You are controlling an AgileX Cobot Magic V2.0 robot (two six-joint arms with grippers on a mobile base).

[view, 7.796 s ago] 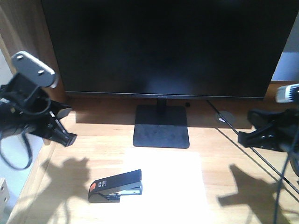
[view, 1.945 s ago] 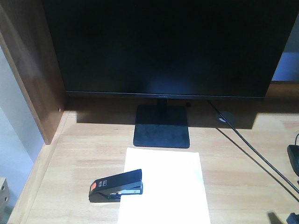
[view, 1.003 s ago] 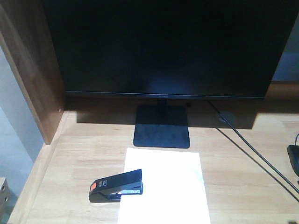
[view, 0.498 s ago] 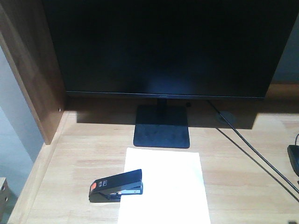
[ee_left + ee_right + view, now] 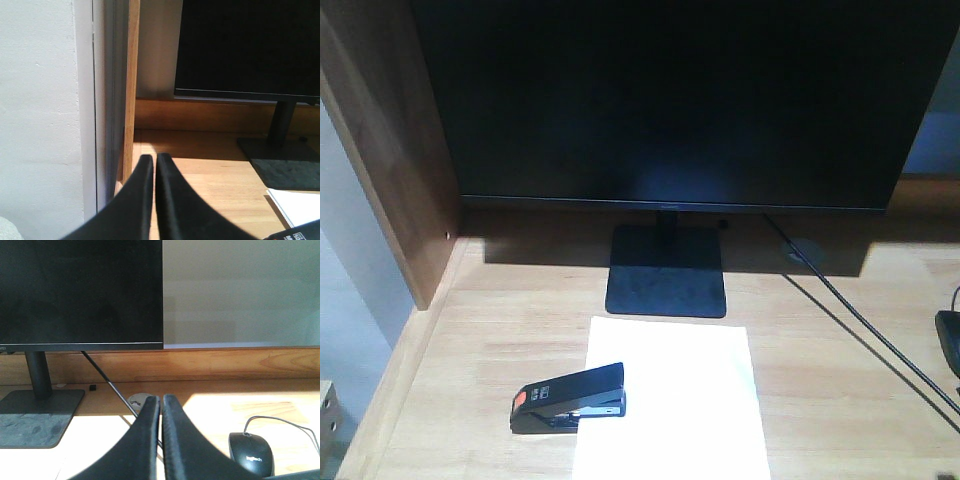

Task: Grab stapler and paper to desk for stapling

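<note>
The black stapler (image 5: 568, 398) with its orange-red tab lies on the light-wood desk (image 5: 490, 330), its right end resting on the left edge of the white paper (image 5: 680, 400). Neither gripper appears in the front view. In the left wrist view my left gripper (image 5: 154, 159) is shut and empty, near the desk's left side, with the paper's corner (image 5: 300, 206) and an edge of the stapler (image 5: 302, 232) at the lower right. My right gripper (image 5: 161, 399) is shut and empty over the desk's right part.
A black monitor (image 5: 670, 100) on a flat stand (image 5: 666, 270) fills the back of the desk. A dark brown side panel (image 5: 390, 160) closes the left side. A black cable (image 5: 860, 325) runs diagonally at the right, and a black mouse (image 5: 251, 452) sits beside it.
Both arms hung over the desk's left and right sides earlier and have since left the front view. Stapler and paper have not moved in the last two seconds.
</note>
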